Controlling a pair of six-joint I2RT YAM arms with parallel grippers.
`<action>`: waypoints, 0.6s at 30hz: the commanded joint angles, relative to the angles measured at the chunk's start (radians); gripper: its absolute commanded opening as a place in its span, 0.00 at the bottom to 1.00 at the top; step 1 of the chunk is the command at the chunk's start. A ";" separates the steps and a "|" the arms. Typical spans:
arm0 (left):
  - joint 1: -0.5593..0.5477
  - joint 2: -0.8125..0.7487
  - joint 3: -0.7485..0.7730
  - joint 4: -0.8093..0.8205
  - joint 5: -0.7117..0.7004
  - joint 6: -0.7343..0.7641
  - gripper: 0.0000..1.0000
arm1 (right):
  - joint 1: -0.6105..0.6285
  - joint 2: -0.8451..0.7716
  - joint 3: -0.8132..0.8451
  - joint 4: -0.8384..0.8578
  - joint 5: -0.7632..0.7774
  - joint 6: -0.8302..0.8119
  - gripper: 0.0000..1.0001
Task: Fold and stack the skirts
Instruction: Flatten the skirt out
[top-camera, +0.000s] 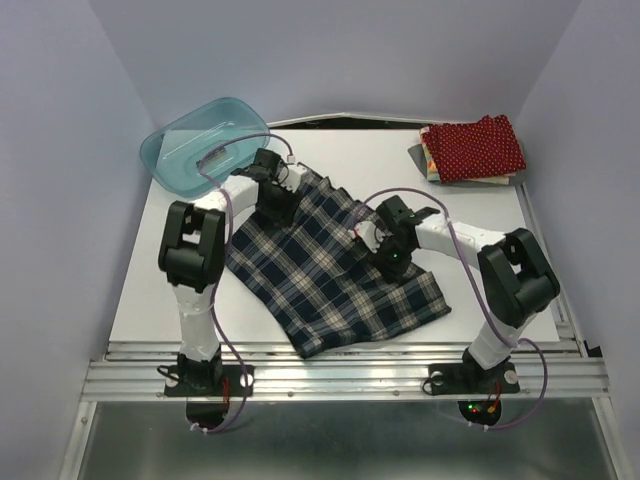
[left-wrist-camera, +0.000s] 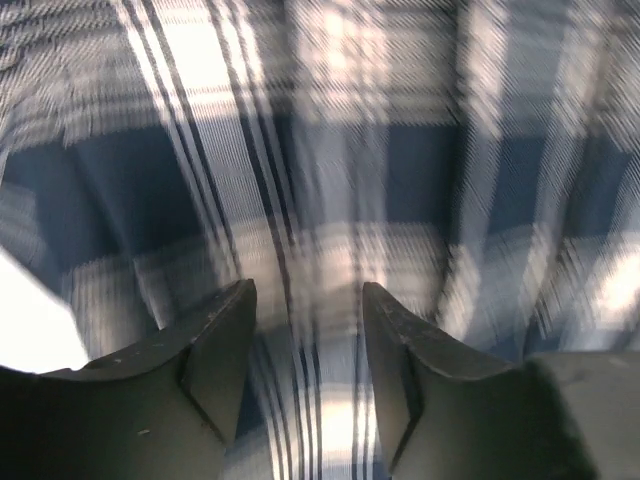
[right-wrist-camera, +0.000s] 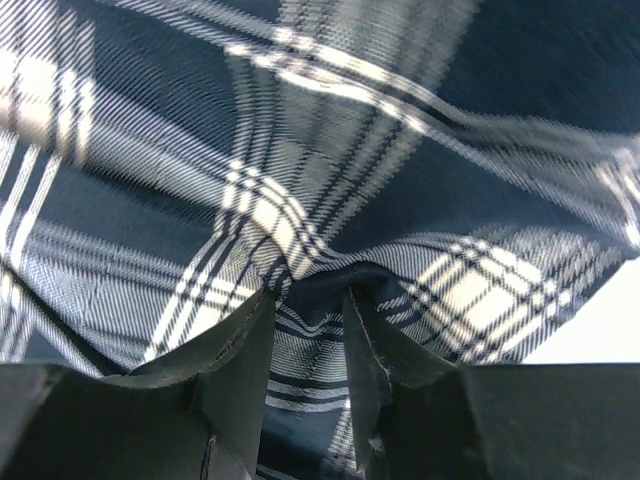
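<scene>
The navy-green-white plaid skirt (top-camera: 330, 290) lies spread flat across the middle of the white table (top-camera: 150, 300). My left gripper (top-camera: 272, 195) stands at the skirt's far left corner. In the left wrist view its gripper (left-wrist-camera: 307, 290) is open over blurred plaid cloth (left-wrist-camera: 400, 170), which runs flat under both fingers. My right gripper (top-camera: 385, 250) is on the skirt's right-middle part. In the right wrist view that gripper (right-wrist-camera: 309, 295) is part open over a puckered ridge of plaid cloth (right-wrist-camera: 150, 150), with wrinkles radiating from the tips. The dark red dotted skirt (top-camera: 472, 148) sits folded at the back right.
A translucent teal bin (top-camera: 195, 150) stands at the back left corner, just beyond my left gripper. The red skirt rests on another folded cloth, of which only a patterned edge (top-camera: 427, 160) shows. Grey walls close in the table on three sides.
</scene>
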 joint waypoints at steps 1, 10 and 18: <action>-0.032 0.188 0.190 -0.066 0.113 -0.032 0.56 | 0.093 -0.005 -0.062 -0.176 -0.201 0.070 0.38; -0.250 0.453 0.592 -0.215 0.193 0.009 0.55 | 0.174 -0.126 0.184 -0.178 -0.414 0.177 0.50; -0.241 0.217 0.461 -0.177 0.292 0.083 0.61 | -0.091 -0.193 0.475 -0.140 -0.375 0.162 0.51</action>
